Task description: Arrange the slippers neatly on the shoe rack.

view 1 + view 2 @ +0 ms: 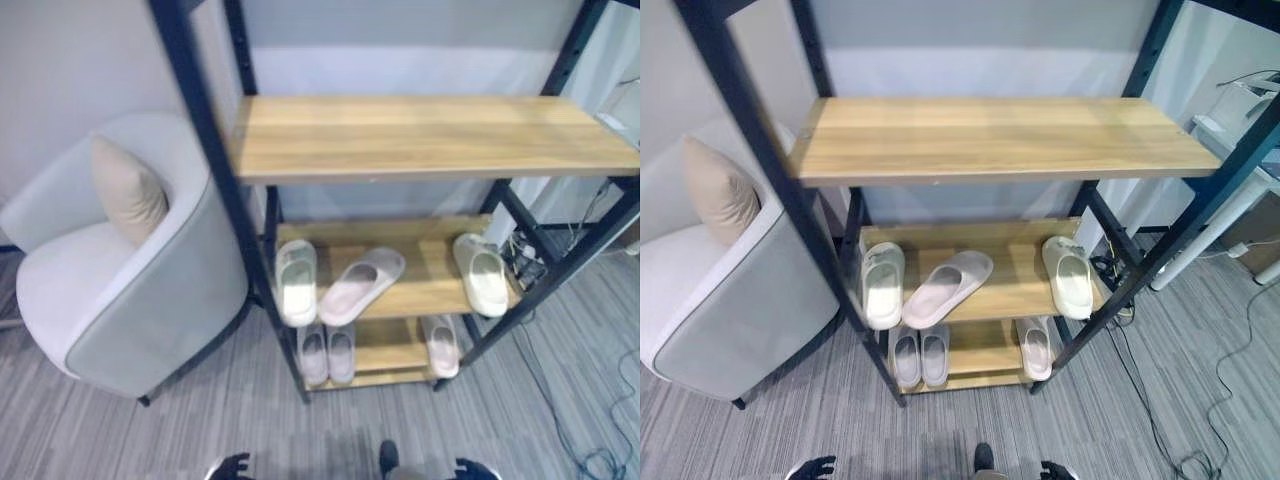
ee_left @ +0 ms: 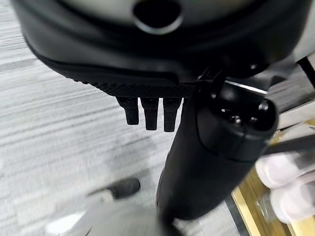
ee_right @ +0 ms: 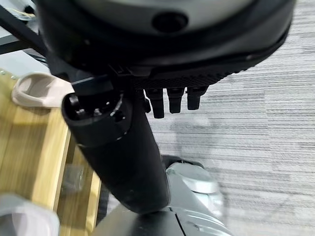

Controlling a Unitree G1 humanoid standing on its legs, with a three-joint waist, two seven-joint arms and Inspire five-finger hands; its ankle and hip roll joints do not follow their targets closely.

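Note:
The shoe rack (image 1: 430, 135) has a black metal frame and wooden shelves; its top shelf is bare. On the middle shelf a pale green slipper (image 1: 296, 282) lies at the left. A pink slipper (image 1: 362, 284) lies slantwise beside it, and another pale green slipper (image 1: 481, 273) is at the right. The bottom shelf holds a pair of pinkish slippers (image 1: 326, 353) at the left and a single one (image 1: 441, 344) at the right. My left hand (image 1: 232, 466) and right hand (image 1: 470, 468) hang low in front of the rack. Both are open and hold nothing, with the fingers (image 2: 150, 112) and fingers (image 3: 170, 101) straight.
A grey-white armchair (image 1: 150, 300) with a beige cushion (image 1: 125, 190) stands close against the rack's left post. Cables (image 1: 590, 420) trail over the grey carpet to the right of the rack. A white table leg (image 1: 1230, 215) stands further right.

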